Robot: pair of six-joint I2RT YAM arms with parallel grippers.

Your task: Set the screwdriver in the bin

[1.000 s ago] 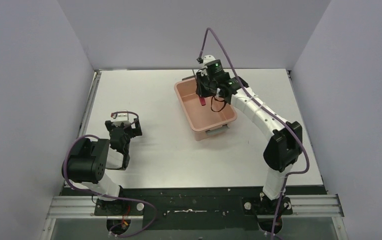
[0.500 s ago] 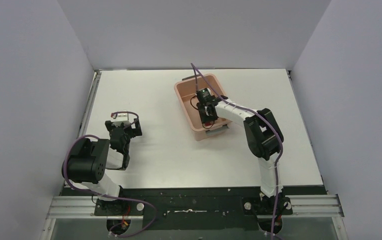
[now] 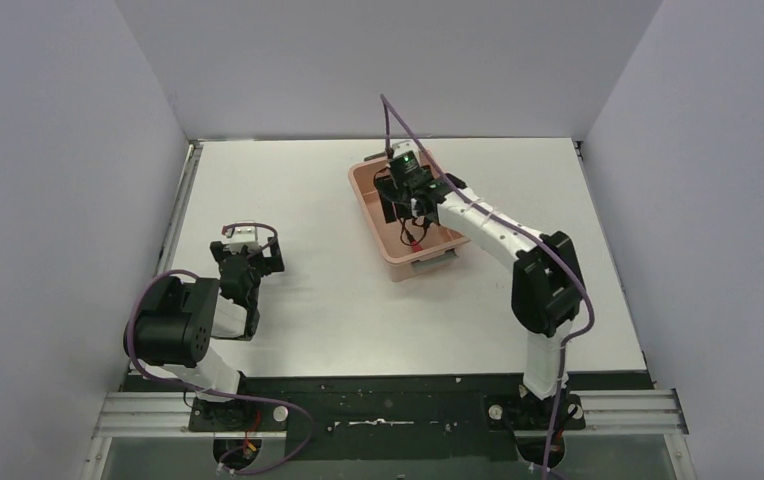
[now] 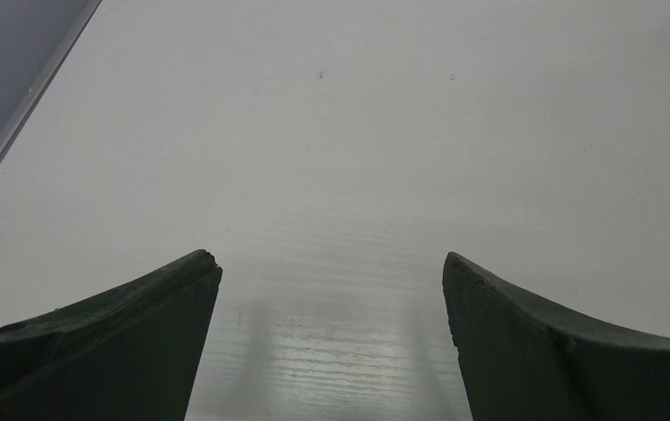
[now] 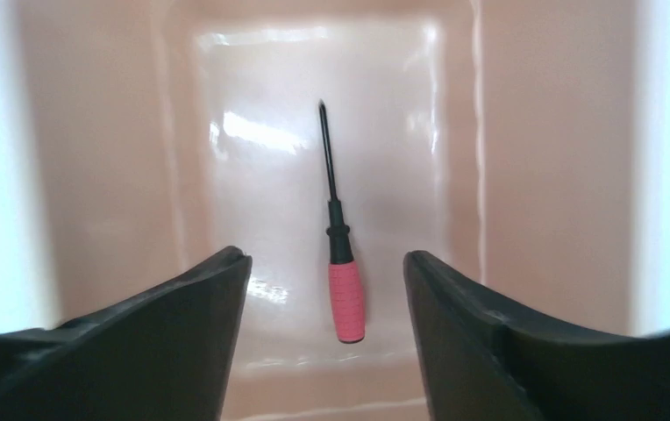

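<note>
The screwdriver (image 5: pixel 340 254), with a red handle and a slim dark shaft, lies flat on the floor of the salmon-pink bin (image 5: pixel 542 175). My right gripper (image 5: pixel 327 259) hangs open above it, one finger on each side of the handle and not touching it. In the top view the right gripper (image 3: pixel 403 210) points down into the bin (image 3: pixel 362 186) at the back middle of the table. My left gripper (image 3: pixel 248 262) rests over the table at the left. In its wrist view the left gripper (image 4: pixel 331 263) is open with only bare table between the fingers.
The bin's grey handle clip (image 3: pixel 428 262) faces the near side. A purple cable (image 3: pixel 390 120) loops up from the right wrist. The white table (image 3: pixel 318 290) is bounded by grey walls on three sides, with a metal rail (image 3: pixel 183 200) along its left edge.
The right gripper carried the screwdriver down into the bin, opened and let it go. The screwdriver now lies on the bin floor. The left arm has not moved.
</note>
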